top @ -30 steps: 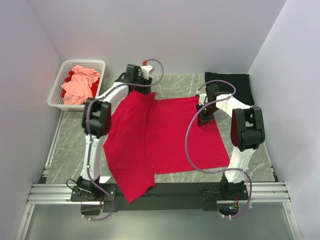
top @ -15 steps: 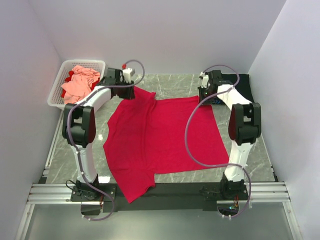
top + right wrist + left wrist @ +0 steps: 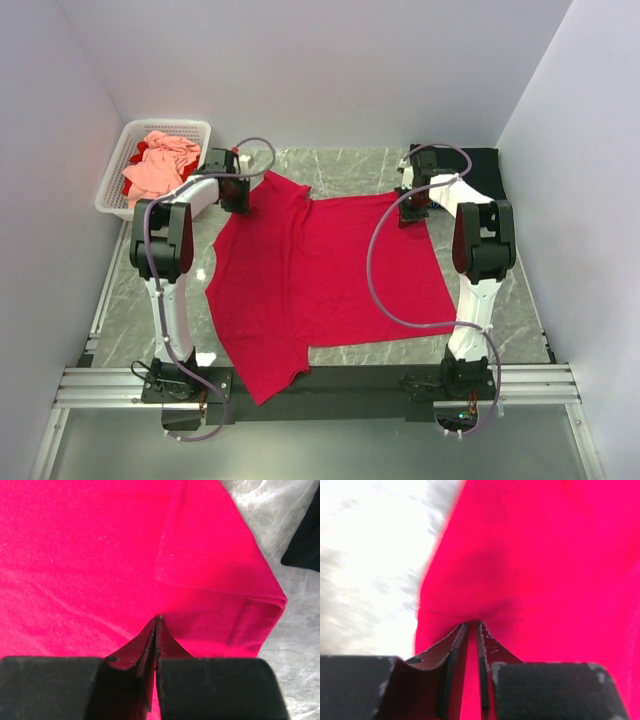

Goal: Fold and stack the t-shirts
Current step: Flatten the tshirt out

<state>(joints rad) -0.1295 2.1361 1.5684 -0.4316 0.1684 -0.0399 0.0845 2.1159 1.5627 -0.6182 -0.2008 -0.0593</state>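
The crimson-red t-shirt (image 3: 320, 270) lies spread flat on the grey marble table (image 3: 140, 290). My left gripper (image 3: 238, 197) is at its far left corner; in the left wrist view the jaws (image 3: 473, 624) are nearly closed with red cloth (image 3: 545, 555) pinched between them. My right gripper (image 3: 409, 213) is at the shirt's far right corner; in the right wrist view it (image 3: 157, 617) is shut tight on the red cloth (image 3: 90, 555) beside a folded-over hem. The black t-shirt (image 3: 482, 170) lies folded at the far right. The salmon-pink t-shirt (image 3: 160, 170) lies crumpled in the basket.
A white lattice basket (image 3: 165, 125) stands at the far left, also holding some red cloth. The black shirt's edge shows in the right wrist view (image 3: 305, 540). Walls close in on three sides. The red shirt's near sleeve hangs over the black front rail (image 3: 350, 385).
My left gripper swung left and then came nearer, closing on the shirt's far left corner. My right gripper went to the far edge, then came back down onto the far right corner.
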